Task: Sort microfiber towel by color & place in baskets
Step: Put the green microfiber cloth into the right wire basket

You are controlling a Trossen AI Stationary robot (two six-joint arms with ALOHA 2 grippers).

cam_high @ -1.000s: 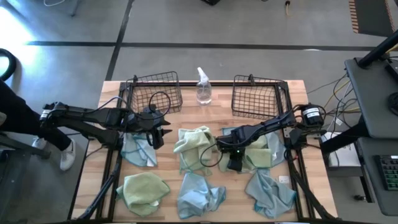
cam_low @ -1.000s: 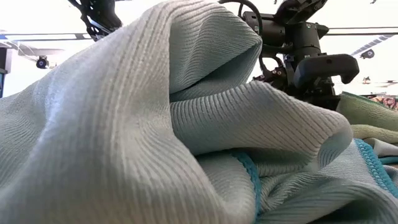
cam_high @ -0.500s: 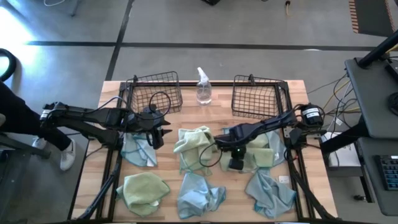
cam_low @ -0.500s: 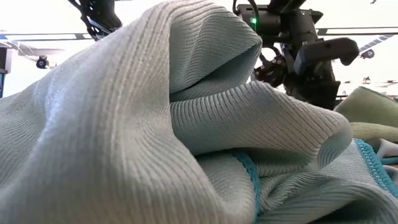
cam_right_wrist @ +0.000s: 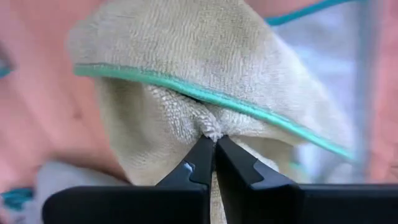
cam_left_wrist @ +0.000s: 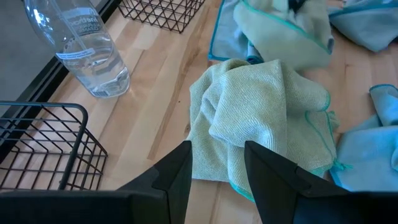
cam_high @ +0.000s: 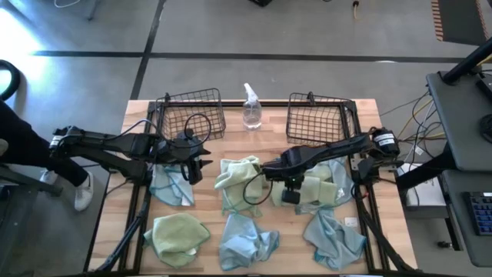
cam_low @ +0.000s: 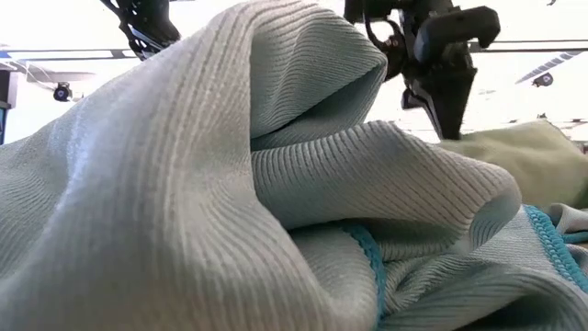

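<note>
From above, you see 2 black wire baskets at the table's far edge, the left basket (cam_high: 192, 112) and the right basket (cam_high: 317, 118), with a clear spray bottle (cam_high: 251, 108) between them. 7 towels lie scattered on the wood. Your right gripper (cam_high: 270, 171) sits just beside the middle yellow-green towel (cam_high: 241, 183), with another yellow-green towel (cam_high: 319, 188) bunched under its wrist on top of a light blue one. Your left gripper (cam_high: 201, 164) waits over the table near a light blue towel (cam_high: 171, 185). A third yellow-green towel (cam_high: 177, 235) and 2 more blue ones lie along the near edge.

At table height, a light blue towel (cam_low: 230, 202) fills nearly the whole picture; behind it the right arm reaches down toward a pale yellow-green fold (cam_low: 514, 161).

In the left wrist view, you see the left gripper's fingers (cam_left_wrist: 177, 171) spread apart and holding nothing, with the middle yellow-green towel (cam_left_wrist: 261, 115) ahead of them, the bottle (cam_left_wrist: 90, 53) off to one side and mesh of a basket (cam_left_wrist: 43, 149) close by.

In the right wrist view, your right gripper (cam_right_wrist: 214, 146) has its fingers (cam_right_wrist: 199, 162) pressed together, pinching a tuft of the teal-edged yellow-green towel (cam_right_wrist: 205, 74).
</note>
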